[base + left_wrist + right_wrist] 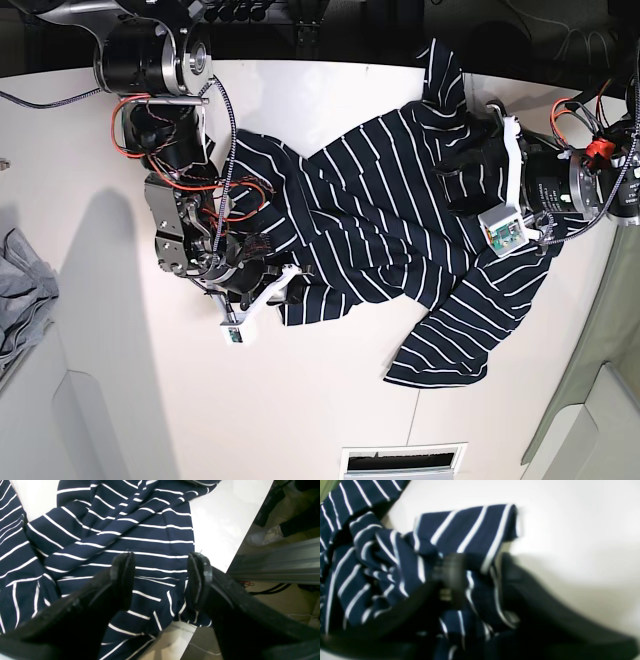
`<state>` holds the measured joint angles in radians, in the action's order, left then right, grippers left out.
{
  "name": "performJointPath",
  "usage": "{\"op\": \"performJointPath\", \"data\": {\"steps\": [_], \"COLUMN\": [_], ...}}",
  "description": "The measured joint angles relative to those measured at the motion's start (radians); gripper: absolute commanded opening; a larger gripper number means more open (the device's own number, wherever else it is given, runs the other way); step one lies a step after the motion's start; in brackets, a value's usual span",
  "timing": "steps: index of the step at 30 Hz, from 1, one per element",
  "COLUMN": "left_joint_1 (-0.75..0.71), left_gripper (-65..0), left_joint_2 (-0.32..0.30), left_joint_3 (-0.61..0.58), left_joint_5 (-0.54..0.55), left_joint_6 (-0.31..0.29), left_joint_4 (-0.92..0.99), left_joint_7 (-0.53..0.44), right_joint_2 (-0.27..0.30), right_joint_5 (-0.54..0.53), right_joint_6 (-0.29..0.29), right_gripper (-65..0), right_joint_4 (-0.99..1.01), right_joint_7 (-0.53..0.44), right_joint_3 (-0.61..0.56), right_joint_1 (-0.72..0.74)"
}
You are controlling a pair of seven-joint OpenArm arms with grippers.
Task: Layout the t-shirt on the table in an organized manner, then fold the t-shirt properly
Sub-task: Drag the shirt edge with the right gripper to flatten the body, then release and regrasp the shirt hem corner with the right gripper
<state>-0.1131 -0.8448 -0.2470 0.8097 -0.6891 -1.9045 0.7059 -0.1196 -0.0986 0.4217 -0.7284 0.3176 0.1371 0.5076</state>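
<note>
The white counter [330,400] fills the base view, and the t-shirt [380,220] lies spread but rumpled across its upper middle: dark navy with thin white stripes, one part reaching to the counter's far edge and another flap hanging toward the near right. It is not laid flat; folds and ridges run through the body. A grey cloth [22,290] sits bunched at the left edge of the base view, well apart from the shirt.

The two arms stand at opposite sides of the shirt. The left gripper [161,562] is over the shirt's edge close to the counter's corner, its two black fingers [123,575] spread wide with striped fabric visible between them; they clasp nothing. The right gripper [475,580] is at the shirt's other side, where the fabric is gathered in a crumpled heap. Its wrist view is blurred; cloth is bunched between and around its fingers [451,577], but whether they are pinching it I cannot tell. A short sleeve [470,530] lies flat just beyond that gripper, on bare counter.
</note>
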Motion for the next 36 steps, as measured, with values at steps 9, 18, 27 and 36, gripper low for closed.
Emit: {"op": "performJointPath", "data": {"steps": [9, 18, 27, 36], "left_joint_1": [0.000, 0.000, 0.000, 0.000], "left_gripper": [-29.8, -29.8, -29.8, -29.8], "left_joint_2": [0.000, 0.000, 0.000, 0.000], "left_joint_3": [0.000, 0.000, 0.000, 0.000], "left_joint_5": [0.011, 0.006, -0.001, -0.079], "left_joint_6": [0.000, 0.000, 0.000, 0.000], "left_joint_4": [0.000, 0.000, 0.000, 0.000], "left_joint_7": [0.000, 0.017, 0.019, 0.019], "right_joint_2": [-0.003, 0.088, 0.101, 0.080], "right_joint_5": [0.069, 0.110, 0.041, -0.130], "right_joint_6": [0.009, -0.002, -0.003, 0.087], "right_gripper": [-65.0, -61.5, -19.7, -19.7], "right_joint_4": [0.001, 0.001, 0.000, -0.208], "right_joint_7": [-0.095, -0.142, 0.026, 0.108], "right_joint_3": [0.000, -0.002, -0.002, 0.000], "right_joint_1": [0.037, 0.269, 0.253, -0.082]}}
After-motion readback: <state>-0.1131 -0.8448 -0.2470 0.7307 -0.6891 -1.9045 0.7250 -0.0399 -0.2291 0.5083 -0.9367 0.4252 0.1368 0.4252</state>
